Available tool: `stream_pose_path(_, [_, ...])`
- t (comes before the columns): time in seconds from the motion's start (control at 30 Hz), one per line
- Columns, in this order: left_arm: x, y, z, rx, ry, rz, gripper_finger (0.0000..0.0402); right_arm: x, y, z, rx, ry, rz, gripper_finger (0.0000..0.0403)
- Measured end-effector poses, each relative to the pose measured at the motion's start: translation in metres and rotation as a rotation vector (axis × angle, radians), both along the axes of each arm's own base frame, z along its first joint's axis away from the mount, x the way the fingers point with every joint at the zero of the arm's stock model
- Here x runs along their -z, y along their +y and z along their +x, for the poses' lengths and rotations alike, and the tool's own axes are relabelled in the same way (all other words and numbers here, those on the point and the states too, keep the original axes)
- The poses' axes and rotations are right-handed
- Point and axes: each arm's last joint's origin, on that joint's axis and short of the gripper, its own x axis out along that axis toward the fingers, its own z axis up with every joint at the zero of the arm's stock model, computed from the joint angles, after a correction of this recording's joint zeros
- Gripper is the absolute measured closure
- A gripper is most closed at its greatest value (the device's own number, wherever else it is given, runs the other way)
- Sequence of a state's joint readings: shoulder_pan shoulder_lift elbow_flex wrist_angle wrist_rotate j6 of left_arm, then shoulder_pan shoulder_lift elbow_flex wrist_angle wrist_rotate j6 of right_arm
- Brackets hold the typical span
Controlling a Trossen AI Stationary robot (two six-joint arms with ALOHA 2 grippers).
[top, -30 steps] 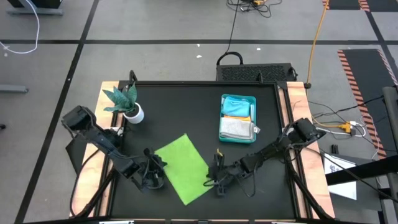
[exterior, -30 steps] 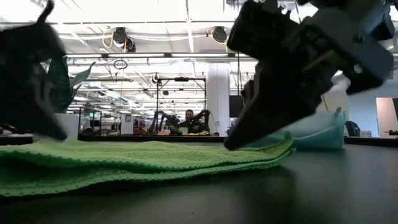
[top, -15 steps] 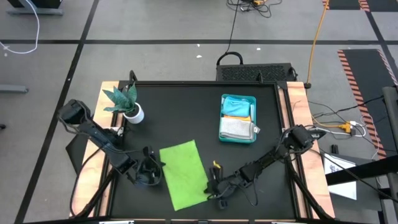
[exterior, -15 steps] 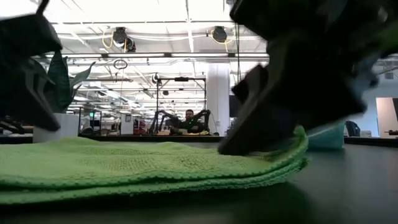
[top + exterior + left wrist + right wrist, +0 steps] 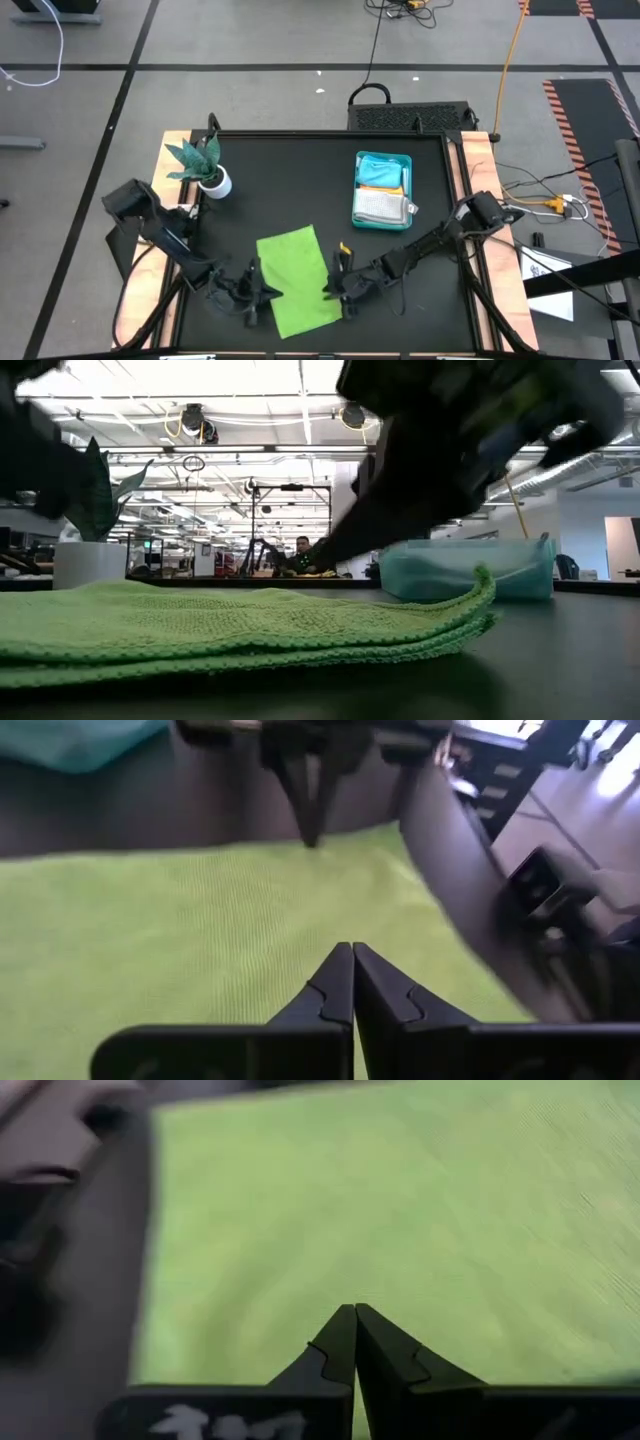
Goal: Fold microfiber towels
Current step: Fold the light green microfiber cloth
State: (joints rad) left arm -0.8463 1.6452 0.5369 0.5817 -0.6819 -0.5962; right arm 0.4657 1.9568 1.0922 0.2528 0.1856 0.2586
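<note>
Beyond table, seated person in low view only, lime towel folded

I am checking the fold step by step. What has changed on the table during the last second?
The lime green towel turned from a slanted diamond to a nearly upright folded rectangle. The left gripper slid along its left edge toward the near corner; the right gripper stayed at its right edge. Both are shut above the cloth. The teal tray and plant did not move.
</note>
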Motion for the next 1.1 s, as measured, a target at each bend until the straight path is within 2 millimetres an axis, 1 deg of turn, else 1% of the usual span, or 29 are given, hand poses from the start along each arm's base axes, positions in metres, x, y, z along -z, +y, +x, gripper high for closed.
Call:
stream_pose_path(0.17, [0.033, -0.005, 0.013, -0.049, 0.064, -0.011, 0.0396, 0.015, -0.022, -0.004, 0.057, 0.066, -0.016, 0.0403])
stream_pose_path(0.23, [0.038, -0.01, 0.018, -0.044, 0.099, -0.025, 0.0398, 0.02, -0.026, -0.007, 0.076, 0.085, -0.01, 0.0403])
stream_pose_path(0.3, [0.04, -0.014, 0.02, -0.018, 0.159, -0.021, 0.0399, 0.022, -0.027, -0.01, 0.091, 0.093, 0.005, 0.0403])
stream_pose_path(0.4, [0.034, -0.021, 0.019, 0.007, 0.247, 0.024, 0.0396, 0.023, -0.023, -0.013, 0.074, 0.102, 0.022, 0.0403])
stream_pose_path(0.47, [0.026, -0.022, 0.016, 0.009, 0.296, 0.065, 0.0397, 0.022, -0.015, -0.015, 0.046, 0.094, 0.046, 0.0403])
stream_pose_path(0.53, [0.016, -0.02, 0.011, -0.007, 0.335, 0.105, 0.0399, 0.02, -0.005, -0.016, 0.013, 0.06, 0.094, 0.0403])
stream_pose_path(0.67, [-0.011, -0.013, 0.004, -0.052, 0.302, 0.127, 0.0393, 0.007, 0.01, -0.014, -0.016, -0.093, 0.144, 0.0403])
stream_pose_path(0.77, [-0.026, -0.014, 0.003, -0.031, 0.241, 0.109, 0.0393, 0.001, 0.013, -0.015, -0.041, -0.13, 0.125, 0.0403])
stream_pose_path(0.83, [-0.03, -0.018, 0.007, -0.005, 0.195, 0.085, 0.0398, -0.002, 0.012, -0.015, -0.002, -0.147, 0.093, 0.0403])
stream_pose_path(0.9, [-0.029, -0.022, 0.011, 0.037, 0.178, 0.051, 0.0398, -0.001, 0.005, -0.013, 0.078, -0.163, 0.041, 0.0403])
stream_pose_path(1.0, [-0.018, -0.028, 0.016, 0.076, 0.188, 0.026, 0.0392, 0.001, -0.015, -0.005, 0.179, -0.15, -0.013, 0.0403])
stream_pose_path(1.1, [-0.001, -0.034, 0.017, 0.095, 0.234, -0.018, 0.0394, 0.005, -0.037, 0.001, 0.239, -0.106, -0.043, 0.0403])
